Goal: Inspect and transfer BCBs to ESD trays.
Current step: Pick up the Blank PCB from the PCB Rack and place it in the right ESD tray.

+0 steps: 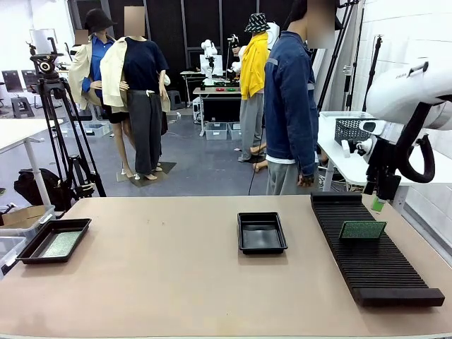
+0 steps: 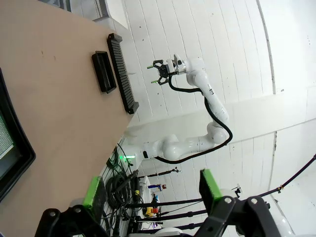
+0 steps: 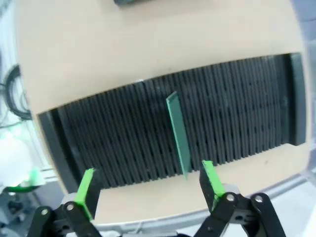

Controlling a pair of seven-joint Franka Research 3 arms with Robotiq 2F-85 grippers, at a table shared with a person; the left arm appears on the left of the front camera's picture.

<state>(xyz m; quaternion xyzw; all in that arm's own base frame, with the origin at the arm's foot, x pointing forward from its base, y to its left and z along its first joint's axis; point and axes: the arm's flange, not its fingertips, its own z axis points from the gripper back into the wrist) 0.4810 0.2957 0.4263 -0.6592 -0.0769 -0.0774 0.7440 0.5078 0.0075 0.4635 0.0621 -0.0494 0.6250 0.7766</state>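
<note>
left ESD tray (image 1: pixel 39 260): shallow black, raised rim, at left edge of tabletop (image 1: pixel 162 275), angled slightly.
centre ESD tray (image 1: pixel 262 236): same type, mid-tabletop, bare black floor, well apart from left ESD tray.
BCB 1 (image 1: pixel 61 244): thin, green, lies flat inside left ESD tray.
BCB 2 (image 1: pixel 362 230): green, stands upright on its long edge in a slot of black ribbed rack (image 1: pixel 381 268), right of centre ESD tray.

Green BCB (image 1: pixel 362 229), black ribbed rack (image 1: pixel 385 272), black ESD trays (image 1: pixel 263 250), tan table (image 1: pixel 162 282).
</note>
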